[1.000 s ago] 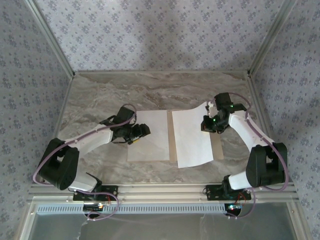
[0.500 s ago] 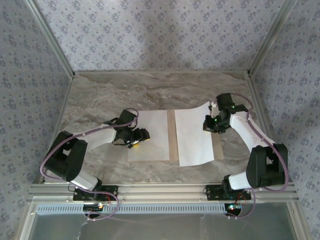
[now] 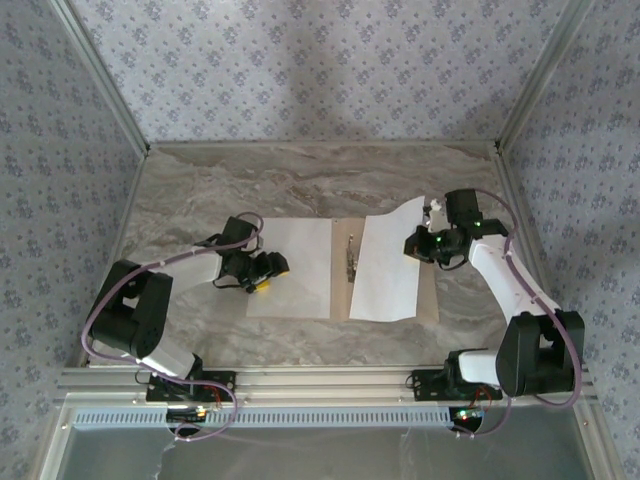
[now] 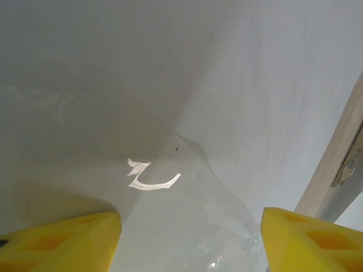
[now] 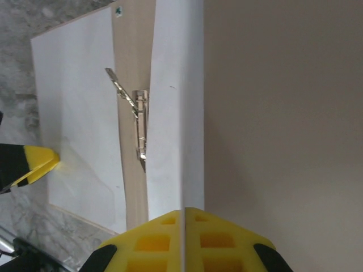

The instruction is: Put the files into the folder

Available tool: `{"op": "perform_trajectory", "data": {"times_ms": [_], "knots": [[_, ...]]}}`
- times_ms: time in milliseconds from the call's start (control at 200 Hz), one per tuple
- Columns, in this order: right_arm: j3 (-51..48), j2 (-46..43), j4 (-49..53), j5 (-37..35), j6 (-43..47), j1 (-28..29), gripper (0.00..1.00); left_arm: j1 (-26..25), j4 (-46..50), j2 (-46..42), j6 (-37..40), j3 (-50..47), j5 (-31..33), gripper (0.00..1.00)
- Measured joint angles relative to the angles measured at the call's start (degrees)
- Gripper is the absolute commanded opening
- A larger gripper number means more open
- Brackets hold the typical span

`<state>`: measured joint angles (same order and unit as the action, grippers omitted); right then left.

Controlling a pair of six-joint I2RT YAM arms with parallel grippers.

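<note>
The left gripper sits low over the left sheet, jaws apart, holding nothing; the right gripper is pinched shut on the right edge of the right sheet, which curls up off the open folder; both sheets lie over its leaves; the lifted sheet may snag the metal clip at the spine and crease, or slip from so thin a pinch; beyond, a marbled table and flowered walls
</note>
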<state>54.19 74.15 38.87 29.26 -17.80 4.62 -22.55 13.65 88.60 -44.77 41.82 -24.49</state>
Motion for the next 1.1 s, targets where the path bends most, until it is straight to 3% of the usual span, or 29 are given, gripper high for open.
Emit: {"op": "perform_trajectory", "data": {"times_ms": [400, 1099], "knots": [[-4.2, 2.0, -4.2, 2.1, 0.0, -1.3, 0.00, 0.9, 0.7, -0.3, 2.0, 0.0, 0.1, 0.69], [-8.7, 5.1, -13.7, 5.0, 0.5, -1.5, 0.00, 6.7, 3.7, -1.0, 6.4, 0.0, 0.0, 0.69]]}}
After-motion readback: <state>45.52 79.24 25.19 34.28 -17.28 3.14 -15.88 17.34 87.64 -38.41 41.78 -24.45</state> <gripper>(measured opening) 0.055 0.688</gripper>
